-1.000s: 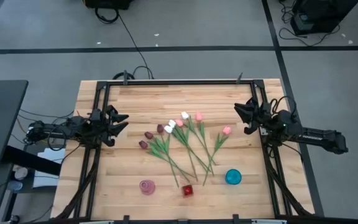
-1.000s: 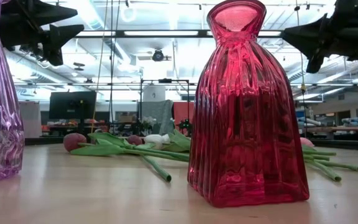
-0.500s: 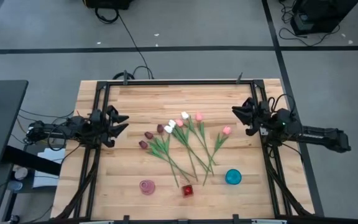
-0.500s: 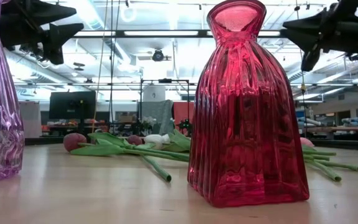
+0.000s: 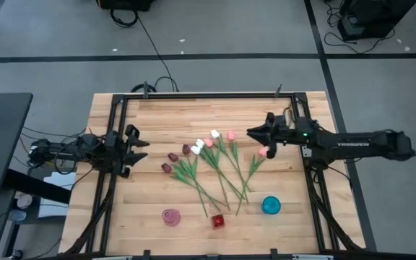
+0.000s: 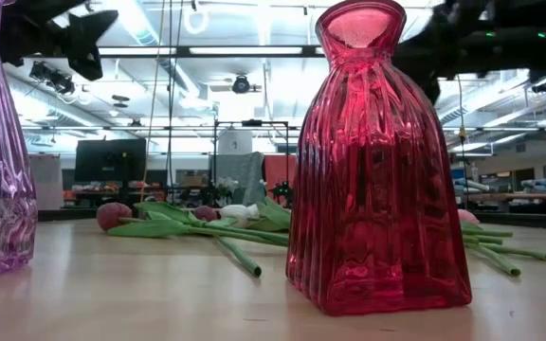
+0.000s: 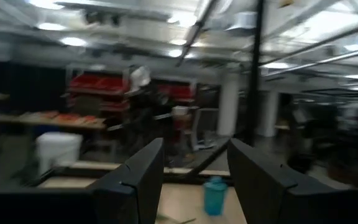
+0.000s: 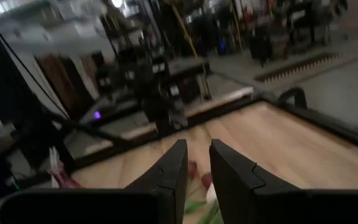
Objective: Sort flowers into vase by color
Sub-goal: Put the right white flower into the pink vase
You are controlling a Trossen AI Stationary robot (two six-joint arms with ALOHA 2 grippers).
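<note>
The flowers point(image 5: 215, 162) lie loose on the middle of the wooden table, their thin green stems crossing. White heads point(image 5: 197, 146), pink heads point(image 5: 263, 152) and dark maroon heads point(image 5: 169, 162) point toward the far side. In the low view the flowers point(image 6: 207, 225) lie flat behind the red vase point(image 6: 377, 161). My right gripper point(image 5: 255, 133) hovers open just beyond the rightmost pink head, fingers pointing toward the table's left. Its wrist view point(image 8: 197, 155) looks out across the table, with flower heads point(image 8: 194, 169) low between the fingers. My left gripper point(image 5: 137, 141) hangs open in the air left of the maroon heads.
Three small vases stand along the near edge: a pale purple one point(image 5: 171, 216), a red one point(image 5: 218, 221) and a blue one point(image 5: 271, 205), which also shows in the left wrist view point(image 7: 213, 194). A black frame point(image 5: 208, 96) rims the table. Bare wood lies beyond the flowers.
My right arm has stretched out toward the table's left, carrying its gripper from the right frame rail to just beside the rightmost pink head. My left gripper has risen a little. The flowers and vases have not moved.
</note>
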